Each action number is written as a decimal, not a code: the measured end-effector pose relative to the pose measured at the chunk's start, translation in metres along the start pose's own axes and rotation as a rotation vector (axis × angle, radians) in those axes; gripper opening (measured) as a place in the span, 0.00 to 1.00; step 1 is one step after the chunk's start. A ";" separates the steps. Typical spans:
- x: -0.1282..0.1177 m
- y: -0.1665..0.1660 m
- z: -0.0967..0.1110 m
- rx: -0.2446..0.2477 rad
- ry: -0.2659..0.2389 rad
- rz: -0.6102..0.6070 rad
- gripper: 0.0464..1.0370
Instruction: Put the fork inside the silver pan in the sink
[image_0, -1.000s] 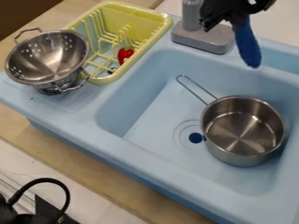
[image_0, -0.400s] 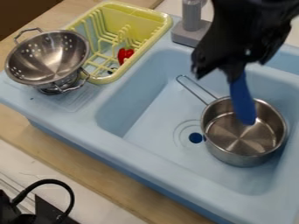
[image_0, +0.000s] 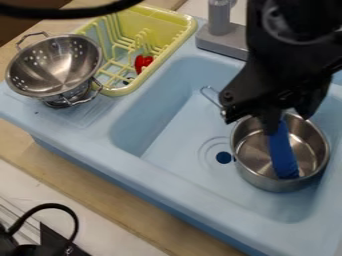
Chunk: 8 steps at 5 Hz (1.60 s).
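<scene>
The black gripper hangs over the far side of the silver pan, shut on one end of a blue utensil, which I take as the fork. The utensil points down toward the viewer, its free end within the pan's opening near the front wall. Whether that end touches the pan, I cannot tell. The pan stands upright in the right part of the light blue sink, and the gripper hides most of its handle.
A metal colander stands on the left ledge beside a yellow dish rack holding a red object. The grey faucet rises behind the basin. A black cable crosses the upper left.
From above the back of the sink, the gripper has come down and forward with the blue utensil, whose free end is now within the pan's opening. A cable has appeared at the upper left.
</scene>
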<state>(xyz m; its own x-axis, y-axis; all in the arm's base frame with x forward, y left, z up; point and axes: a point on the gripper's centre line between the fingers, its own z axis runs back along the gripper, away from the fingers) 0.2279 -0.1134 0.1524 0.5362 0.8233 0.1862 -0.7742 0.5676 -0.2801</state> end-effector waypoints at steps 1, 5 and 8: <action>0.014 -0.007 -0.016 -0.028 0.053 0.056 0.39; 0.041 0.004 -0.043 0.090 0.060 0.123 0.96; 0.062 -0.006 -0.042 0.096 -0.008 0.169 0.96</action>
<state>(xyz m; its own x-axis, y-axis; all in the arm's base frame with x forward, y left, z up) 0.2797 -0.0662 0.1262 0.3936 0.9066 0.1521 -0.8816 0.4192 -0.2168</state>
